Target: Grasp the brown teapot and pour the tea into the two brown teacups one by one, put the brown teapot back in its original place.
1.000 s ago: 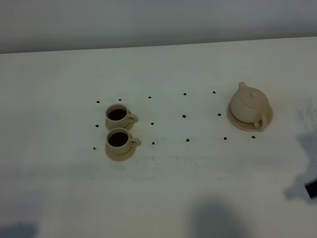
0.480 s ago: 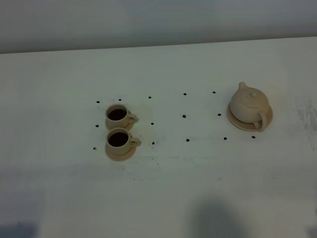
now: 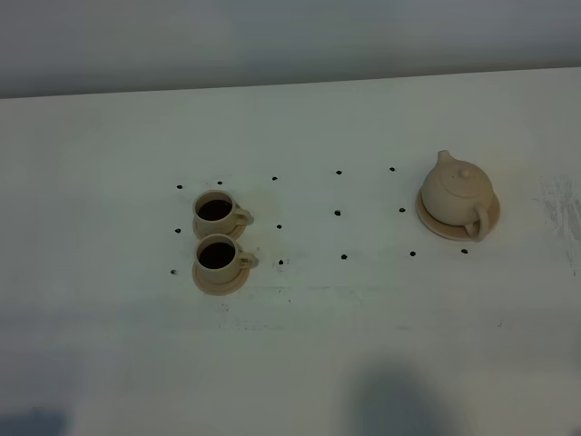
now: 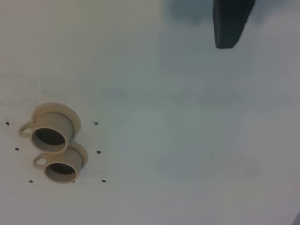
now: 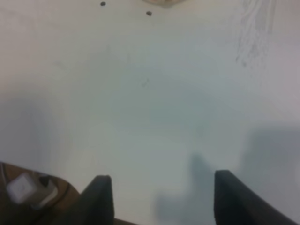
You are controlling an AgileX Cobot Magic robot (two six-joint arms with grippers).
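The brown teapot (image 3: 457, 191) stands upright on its wide round saucer, the original place (image 3: 434, 222), at the right of the table. The two brown teacups (image 3: 216, 211) (image 3: 218, 255) stand side by side on small saucers at the left, each holding dark liquid. They also show in the left wrist view (image 4: 49, 135) (image 4: 61, 168), far from the one dark finger (image 4: 232, 23) seen there. My right gripper (image 5: 161, 176) is open and empty over bare table; a sliver of the saucer (image 5: 164, 2) shows at the edge of that view. Neither gripper shows in the exterior high view.
Small black dots (image 3: 338, 213) mark a grid on the white table (image 3: 345, 345) between cups and teapot. Grey scuff marks (image 3: 558, 204) lie right of the teapot. In the right wrist view the table's edge and a small white object (image 5: 21, 186) show beside one finger.
A dark part of the right arm and its shadow at the exterior high view's right edge have moved out of view. Teapot and cups have not moved.
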